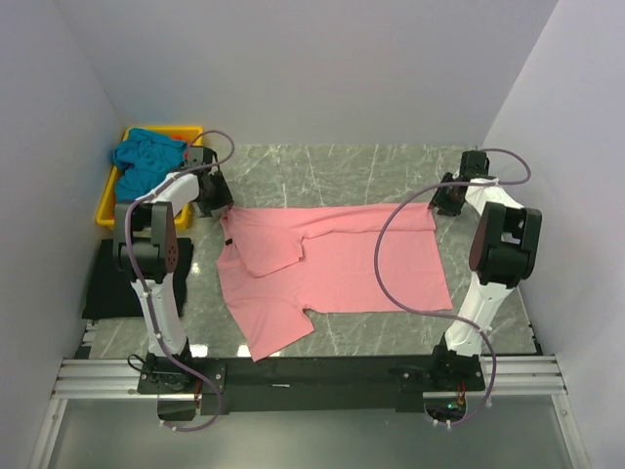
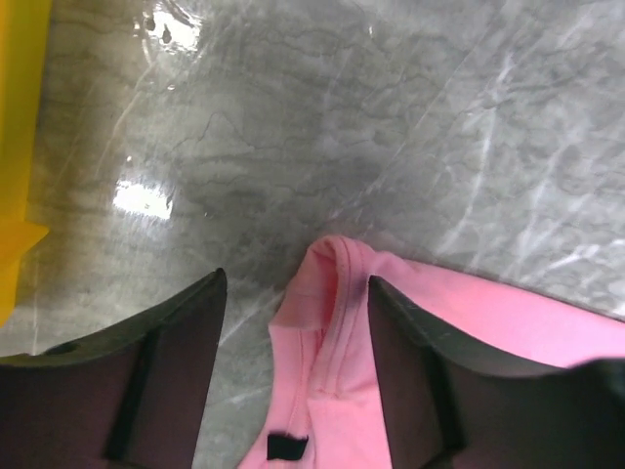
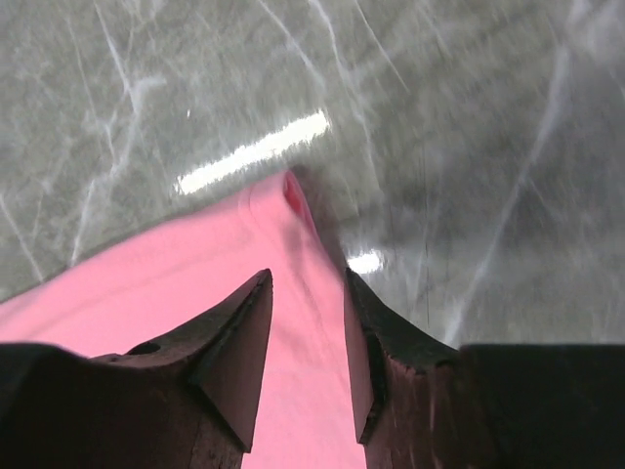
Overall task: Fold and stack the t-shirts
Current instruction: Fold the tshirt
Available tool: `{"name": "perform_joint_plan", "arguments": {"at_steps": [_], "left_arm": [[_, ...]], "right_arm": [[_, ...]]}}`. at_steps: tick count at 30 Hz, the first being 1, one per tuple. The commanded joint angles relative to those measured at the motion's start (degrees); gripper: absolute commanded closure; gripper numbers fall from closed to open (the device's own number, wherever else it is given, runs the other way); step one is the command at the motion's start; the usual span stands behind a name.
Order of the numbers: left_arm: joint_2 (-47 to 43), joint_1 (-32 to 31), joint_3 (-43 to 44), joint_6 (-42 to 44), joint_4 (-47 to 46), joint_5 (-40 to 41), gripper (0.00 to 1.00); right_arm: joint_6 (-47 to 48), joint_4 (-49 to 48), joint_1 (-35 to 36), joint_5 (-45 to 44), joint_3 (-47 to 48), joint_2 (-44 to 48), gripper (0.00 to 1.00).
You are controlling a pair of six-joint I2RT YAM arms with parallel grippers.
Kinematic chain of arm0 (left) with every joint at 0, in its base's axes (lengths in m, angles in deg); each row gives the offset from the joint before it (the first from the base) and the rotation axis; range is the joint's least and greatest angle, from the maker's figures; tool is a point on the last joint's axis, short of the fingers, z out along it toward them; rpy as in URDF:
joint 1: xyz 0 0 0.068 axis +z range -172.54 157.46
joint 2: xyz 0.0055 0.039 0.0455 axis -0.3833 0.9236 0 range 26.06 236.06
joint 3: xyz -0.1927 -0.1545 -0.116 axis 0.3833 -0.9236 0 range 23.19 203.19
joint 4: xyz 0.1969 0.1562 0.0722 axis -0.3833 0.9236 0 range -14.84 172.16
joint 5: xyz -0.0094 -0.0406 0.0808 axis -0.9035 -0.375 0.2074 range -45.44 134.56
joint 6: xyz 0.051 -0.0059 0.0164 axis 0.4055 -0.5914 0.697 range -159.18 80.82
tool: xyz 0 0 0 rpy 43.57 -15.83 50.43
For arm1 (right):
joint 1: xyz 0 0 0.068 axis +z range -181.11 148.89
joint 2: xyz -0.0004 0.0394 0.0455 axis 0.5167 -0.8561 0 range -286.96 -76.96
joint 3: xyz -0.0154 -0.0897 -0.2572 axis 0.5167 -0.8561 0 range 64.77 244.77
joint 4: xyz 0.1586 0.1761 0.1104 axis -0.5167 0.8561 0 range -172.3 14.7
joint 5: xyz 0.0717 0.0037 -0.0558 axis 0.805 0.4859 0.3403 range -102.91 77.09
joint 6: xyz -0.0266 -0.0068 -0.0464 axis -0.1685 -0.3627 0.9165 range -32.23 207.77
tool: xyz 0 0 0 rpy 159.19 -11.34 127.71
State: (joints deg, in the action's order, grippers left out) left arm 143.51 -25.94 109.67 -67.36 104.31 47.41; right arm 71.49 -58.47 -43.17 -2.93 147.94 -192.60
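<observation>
Now, pink shirt [image 1: 332, 264]: lies spread flat on the marble table [image 1: 391, 166], in the middle between the two arms. Its long far edge runs from one gripper to the other, and a flap lies folded over on its left part.
Teal shirt [image 1: 146, 156]: crumpled in the yellow tray [image 1: 105, 205] at the far left, well apart from the pink one and not yet folded.
Left gripper [image 2: 295, 283]: down at the far left corner of the pink shirt. Its fingers stand wide apart, with the seamed edge of the cloth bunched between them and not pinched.
Right gripper [image 3: 306, 278]: down at the far right corner. Its fingers are apart with a narrower gap; pink cloth runs between them and rises to a small peak just beyond the tips. I see no clamp on it.
Handling: the cloth looks thin, light and limp. It will likely sag, drag and wrinkle if lifted by one point, and it may slide on the glossy stone.
Where to hold: the two far corners, on the doubled hem or seam where the cloth is thickest, both at the same time so the edge stays taut.
Step in hand: probably letting go of the far edge after folding it over and laying it down.
Risk: a shallow pinch may slip off a single layer, or one corner may lag and skew the fold.
</observation>
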Motion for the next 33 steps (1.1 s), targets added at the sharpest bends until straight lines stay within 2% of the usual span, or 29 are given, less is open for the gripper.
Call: {"name": "perform_joint_plan", "arguments": {"at_steps": [1,3,11,15,19,22,28,33], "left_arm": [[-7.6,0.2,0.9,-1.3,0.6,-0.8,0.32],[-9.6,0.2,0.5,-2.4,1.2,-1.4,0.23],[-22.5,0.1,-5.5,-5.2,2.5,-2.1,0.19],[-29.5,-0.1,-11.8,-4.5,1.4,-1.4,0.18],[-38.6,-0.2,-22.5,-5.2,-2.0,-0.2,0.18],[-42.2,-0.3,-28.2,-5.8,-3.5,0.7,0.18],[-44.0,-0.3,-35.0,-5.0,-5.5,1.9,0.21],[-43.4,-0.4,-36.3,-4.9,-7.1,3.4,0.22]], "right_arm": [[-4.5,-2.9,-0.5,-2.8,-4.0,8.6,0.57],[-6.9,-3.3,-0.5,-3.7,-6.9,11.1,0.57],[-12.7,-4.7,-1.4,-4.5,-14.2,13.4,0.57],[-14.4,-7.3,-2.3,-2.6,-16.8,13.1,0.58],[-15.0,-8.4,-2.4,-1.8,-17.3,12.2,0.58],[-15.6,-8.9,-2.4,-1.5,-17.3,11.2,0.59],[-16.2,-9.2,-2.5,-1.2,-17.8,10.0,0.59],[-16.1,-9.9,-2.4,-1.9,-18.3,9.6,0.61]]}}
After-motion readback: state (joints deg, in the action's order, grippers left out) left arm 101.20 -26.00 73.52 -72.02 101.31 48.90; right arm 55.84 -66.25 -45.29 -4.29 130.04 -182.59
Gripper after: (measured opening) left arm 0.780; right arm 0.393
